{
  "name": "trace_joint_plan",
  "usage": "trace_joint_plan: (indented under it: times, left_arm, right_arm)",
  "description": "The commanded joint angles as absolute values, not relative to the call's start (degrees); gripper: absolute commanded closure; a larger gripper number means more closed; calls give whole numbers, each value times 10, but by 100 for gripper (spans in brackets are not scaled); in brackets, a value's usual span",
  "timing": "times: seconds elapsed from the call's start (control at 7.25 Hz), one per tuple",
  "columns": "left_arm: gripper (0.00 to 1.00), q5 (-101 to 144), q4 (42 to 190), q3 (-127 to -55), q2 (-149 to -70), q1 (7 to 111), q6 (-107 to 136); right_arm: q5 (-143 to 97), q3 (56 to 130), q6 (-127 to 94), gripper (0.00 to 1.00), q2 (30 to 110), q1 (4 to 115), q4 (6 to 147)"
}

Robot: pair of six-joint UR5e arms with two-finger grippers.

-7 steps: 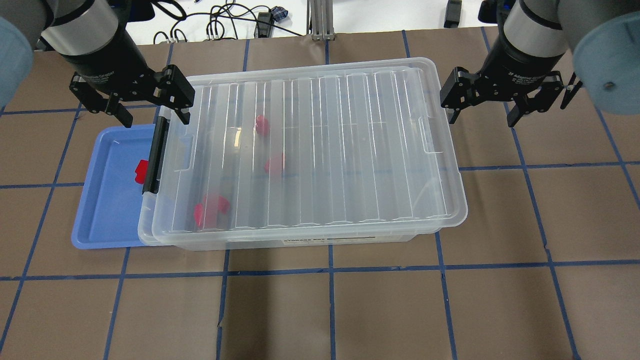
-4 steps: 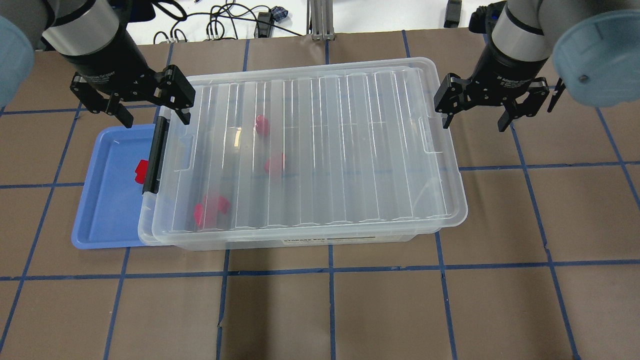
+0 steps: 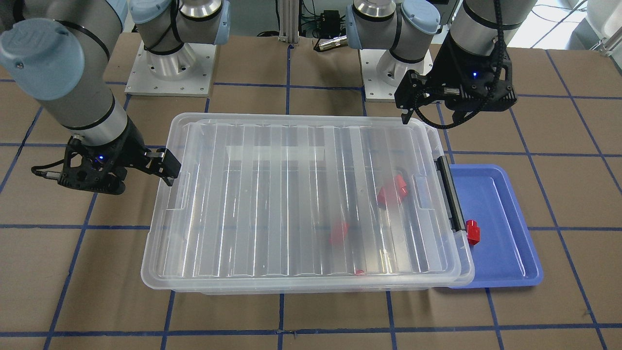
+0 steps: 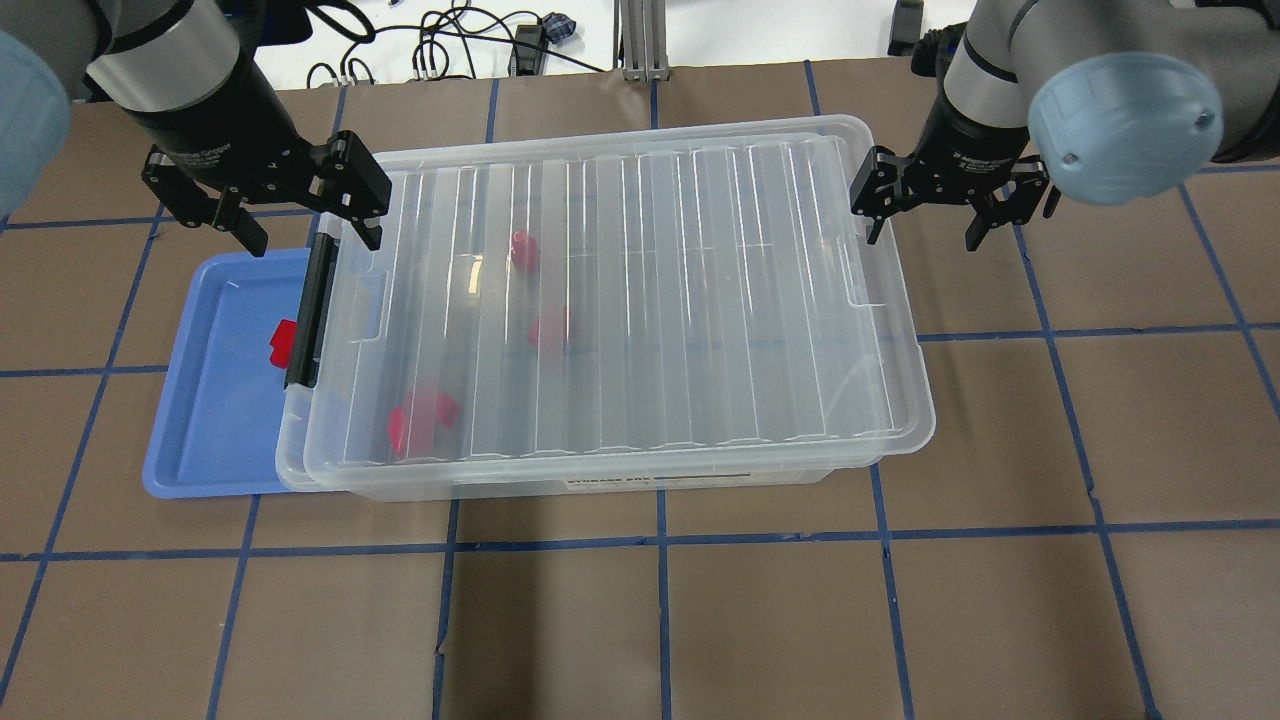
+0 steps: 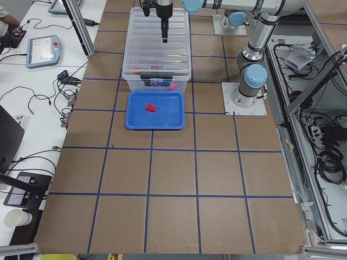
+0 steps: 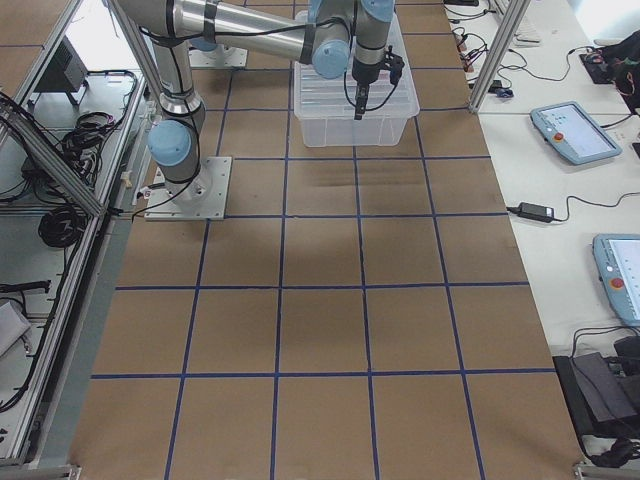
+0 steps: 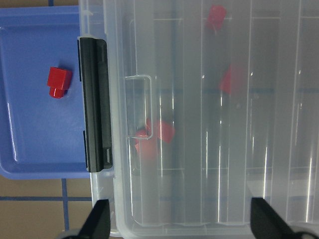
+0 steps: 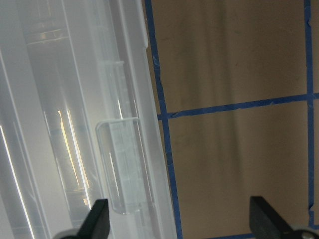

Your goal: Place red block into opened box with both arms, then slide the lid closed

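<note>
I take twelve o'clock as straight away from me across the table. Nearest me, the lid (image 4: 640, 300) overhangs the box (image 4: 700, 478) at three o'clock. A strip of box rim shows bare at nine, by the black latch (image 4: 310, 310), so I judge the slide unfinished. Through the lid I see red blocks (image 4: 420, 420) lying inside. One more red block (image 4: 283, 343) sits outside, in the blue tray (image 4: 215, 400) at nine o'clock.

Farther out, my right gripper (image 4: 925, 238) hangs spread wide at the lid's three o'clock end, one finger just beside the edge. I cannot tell whether it touches. My left gripper (image 4: 310, 238), also spread, hovers over the latch corner.

I would push from three toward nine, low and square on the edge, slowly, so the lid neither skews nor rides up.
</note>
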State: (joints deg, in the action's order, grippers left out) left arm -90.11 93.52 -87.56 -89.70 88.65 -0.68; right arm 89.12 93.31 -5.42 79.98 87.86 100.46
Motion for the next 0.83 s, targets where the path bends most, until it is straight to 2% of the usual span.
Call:
trace_joint_plan:
  times: [0.0, 0.69]
  left_arm:
    - [0, -902, 935, -875, -896, 887, -5]
    - [0, -904, 924, -874, -922, 892, -8]
  right_arm:
    - [899, 933, -54, 0, 782, 878, 1004]
    - [915, 934, -54, 0, 764, 878, 1000]
